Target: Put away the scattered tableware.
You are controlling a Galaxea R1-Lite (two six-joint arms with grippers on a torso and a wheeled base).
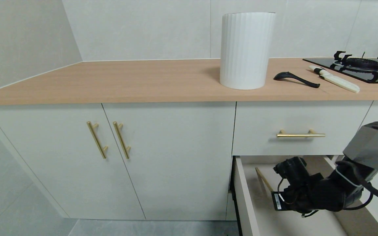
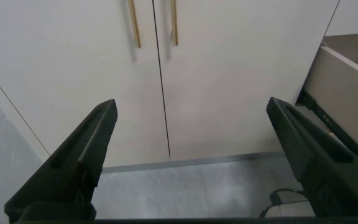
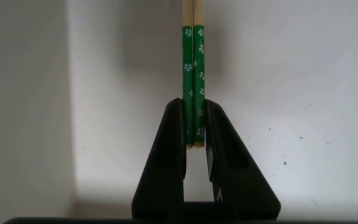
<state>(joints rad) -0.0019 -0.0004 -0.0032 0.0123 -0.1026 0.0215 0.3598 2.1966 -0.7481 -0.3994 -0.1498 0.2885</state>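
My right gripper (image 3: 195, 140) is shut on a pair of wooden chopsticks (image 3: 194, 56) with green flowered ends, low over the pale floor of the open lower drawer (image 1: 243, 193). In the head view the chopsticks (image 1: 263, 179) slant along the drawer's left side, with the right gripper (image 1: 276, 191) at their near end. On the wooden counter (image 1: 126, 82) lie a black spoon (image 1: 295, 78) and a white knife (image 1: 335, 80). My left gripper (image 2: 190, 109) hangs open and empty in front of the cabinet doors (image 2: 160, 74).
A tall white ribbed canister (image 1: 245, 49) stands on the counter left of the spoon. A black gas hob (image 1: 361, 64) sits at the far right. A shut drawer with a gold handle (image 1: 300, 134) is above the open one. The double doors carry gold handles (image 1: 108, 139).
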